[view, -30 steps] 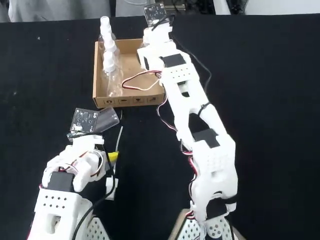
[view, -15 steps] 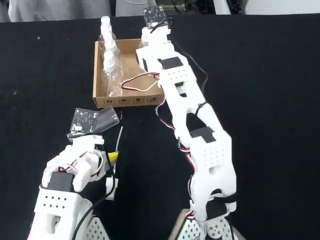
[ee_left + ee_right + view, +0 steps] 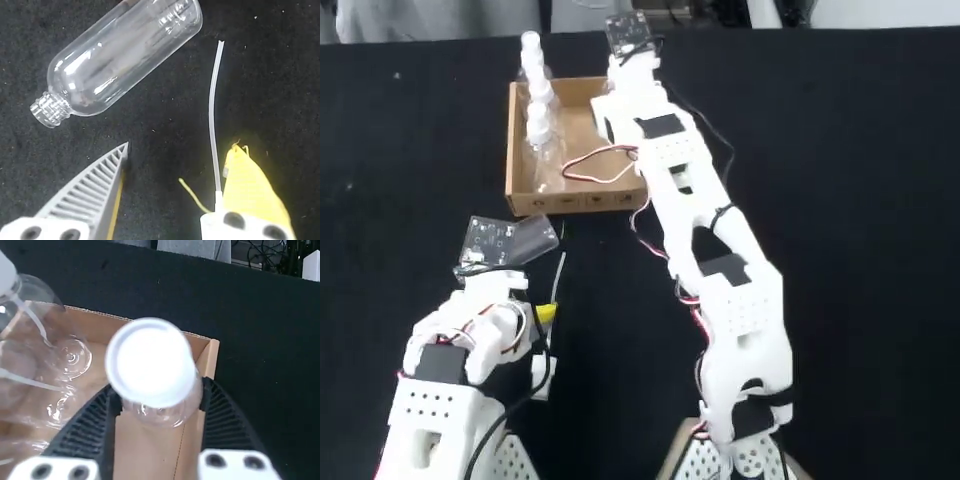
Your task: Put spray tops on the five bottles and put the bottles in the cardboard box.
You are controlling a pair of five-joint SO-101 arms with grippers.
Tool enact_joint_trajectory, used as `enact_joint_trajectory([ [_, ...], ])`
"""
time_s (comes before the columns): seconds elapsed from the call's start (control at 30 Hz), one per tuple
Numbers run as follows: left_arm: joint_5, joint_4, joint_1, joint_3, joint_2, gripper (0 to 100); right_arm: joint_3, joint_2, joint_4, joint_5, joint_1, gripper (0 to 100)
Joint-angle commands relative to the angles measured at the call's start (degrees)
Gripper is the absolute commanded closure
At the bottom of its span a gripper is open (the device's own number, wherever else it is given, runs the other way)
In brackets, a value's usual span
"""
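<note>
From my station, the cardboard box (image 3: 570,201) sits at about 11 o'clock on the black table (image 3: 840,150). A row of topped bottles (image 3: 542,130) stands inside it along its 9 o'clock wall, their white spray heads upright. The right arm stretches across the table to the box's 1 o'clock corner. In its wrist view the right gripper (image 3: 155,401) has let go of the capped bottle (image 3: 150,362), with one ribbed finger standing loosely at each side of the clear body just under the white top. That bottle is upright inside the box, close to the corner of the cardboard wall. I cannot tell whether its base touches the box floor. Down at 7 o'clock on the table, the left gripper (image 3: 180,147) is spread wide just above the cloth and grips nothing. Ahead of its fingertips the uncapped bottle (image 3: 117,55) lies on its side, apart from both fingers, with its threaded neck bare. A thin dip tube (image 3: 215,115) lies on the cloth and runs back to the base of the yellow-taped finger (image 3: 250,185). I cannot make out the spray head it belongs to.
</note>
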Motion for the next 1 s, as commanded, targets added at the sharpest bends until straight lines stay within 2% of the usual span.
enact_joint_trajectory([
  [0.0,-0.09,-0.97,0.66,-0.66,-0.79,72,-2.59,-0.4,-0.53,0.18,0.26,84.6],
  [0.2,-0.09,-0.97,0.66,-0.66,-0.79,72,-3.12,-0.57,1.76,0.18,0.35,84.4],
  [0.4,-0.09,-0.97,0.66,-0.66,-0.79,72,-3.21,-0.66,5.89,0.09,0.35,72.4],
  [0.83,-0.09,-0.97,0.66,-0.66,-0.79,72,-2.68,-2.24,6.33,0.09,0.26,72.0],
  [0.97,-0.09,-1.05,0.66,-0.66,-0.79,72,-3.12,-4.35,10.29,0.18,0.26,71.9],
])
